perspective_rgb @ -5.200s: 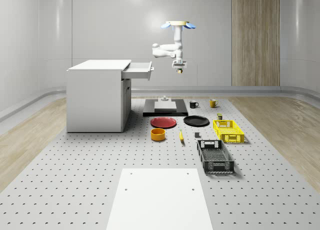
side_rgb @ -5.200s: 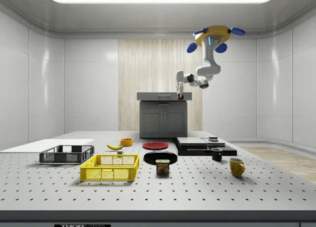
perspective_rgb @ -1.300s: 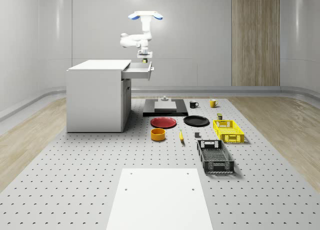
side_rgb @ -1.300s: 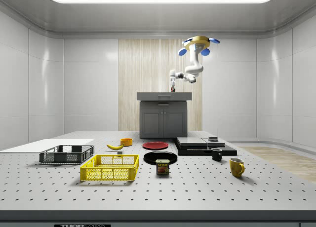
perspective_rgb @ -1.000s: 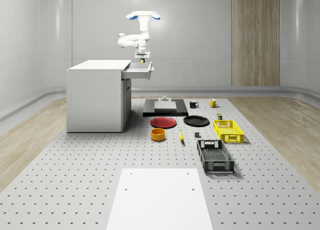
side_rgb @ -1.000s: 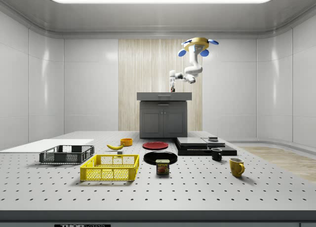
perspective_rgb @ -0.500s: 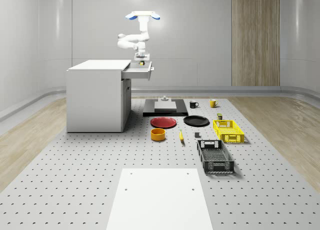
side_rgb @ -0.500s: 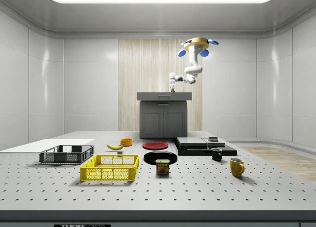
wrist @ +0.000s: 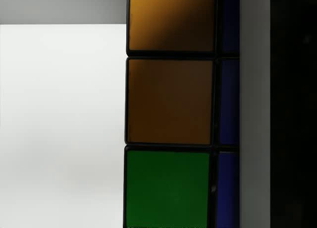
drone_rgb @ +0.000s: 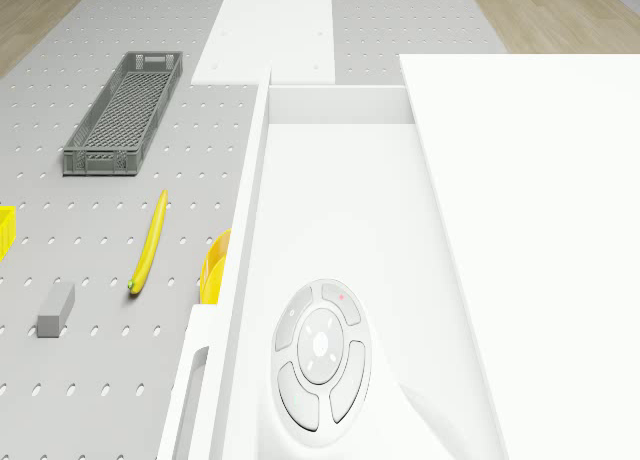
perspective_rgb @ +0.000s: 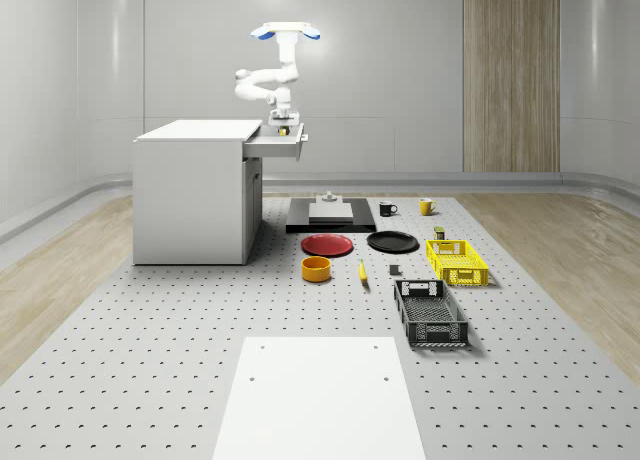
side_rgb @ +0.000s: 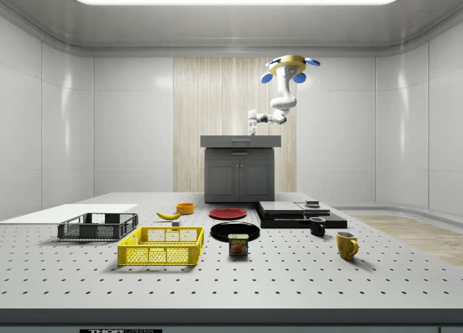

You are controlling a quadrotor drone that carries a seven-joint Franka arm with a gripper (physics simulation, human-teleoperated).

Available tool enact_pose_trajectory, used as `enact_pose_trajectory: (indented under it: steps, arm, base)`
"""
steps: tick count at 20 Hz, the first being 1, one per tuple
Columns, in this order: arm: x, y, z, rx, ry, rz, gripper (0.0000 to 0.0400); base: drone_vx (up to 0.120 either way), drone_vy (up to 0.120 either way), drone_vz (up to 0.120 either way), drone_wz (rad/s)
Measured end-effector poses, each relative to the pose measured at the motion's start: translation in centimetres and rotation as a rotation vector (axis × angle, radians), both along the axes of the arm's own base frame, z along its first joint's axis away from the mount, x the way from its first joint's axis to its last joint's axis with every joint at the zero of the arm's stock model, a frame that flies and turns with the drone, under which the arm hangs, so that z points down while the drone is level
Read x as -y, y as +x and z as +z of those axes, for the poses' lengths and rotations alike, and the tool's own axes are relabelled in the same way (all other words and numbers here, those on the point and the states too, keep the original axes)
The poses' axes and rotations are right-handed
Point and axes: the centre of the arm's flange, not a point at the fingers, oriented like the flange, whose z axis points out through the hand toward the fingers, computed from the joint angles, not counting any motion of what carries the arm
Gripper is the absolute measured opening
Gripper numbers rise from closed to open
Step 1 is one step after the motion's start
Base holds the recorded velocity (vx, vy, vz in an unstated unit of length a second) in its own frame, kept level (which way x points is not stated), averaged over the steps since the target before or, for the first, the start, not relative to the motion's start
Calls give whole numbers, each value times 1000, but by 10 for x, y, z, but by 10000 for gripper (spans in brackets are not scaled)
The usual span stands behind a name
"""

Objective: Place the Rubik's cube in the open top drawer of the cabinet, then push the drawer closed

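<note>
One step is nearly done: the drone (perspective_rgb: 285,30) hovers above the cabinet's (perspective_rgb: 195,190) pulled-out top drawer (perspective_rgb: 278,140), about where it hung half a second ago, while the arm has folded lower since then and brought the tool (perspective_rgb: 281,126) down to the drawer's mouth. Five seconds back the whole robot hung well out past the drawer front, toward the whole-scene view's right; it now sits squarely over the tray. Wrist view puts the Rubik's cube (wrist: 171,109) hard against a dark finger (wrist: 292,109), orange and green facelets close up, pale drawer floor behind, so the tool reads as pinching the cube, not yet let go. Drone view looks straight down into the white drawer interior (drone_rgb: 340,210) with the arm's wrist below. Judgement: the carry is over and the release comes next; the cube looks low enough to drop without bouncing out, though clearance to the floor cannot be told. Drawer remains fully open, so the push is still to do. Banana (drone_rgb: 148,242) and grey crate (drone_rgb: 125,112) lie on the table below, well clear.
</note>
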Motion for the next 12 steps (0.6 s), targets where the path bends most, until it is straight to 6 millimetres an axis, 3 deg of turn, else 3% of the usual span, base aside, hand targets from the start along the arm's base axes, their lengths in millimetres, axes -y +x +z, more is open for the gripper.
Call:
enact_pose_trajectory:
  steps: [6, 12]
  arm:
    - [0, 0, 17, 0, 0, 0, 320]
    - [0, 0, 18, -2, -4, 0, 379]
  base:
    - [0, 0, 0, 0]
    - [0, 0, 0, 0]
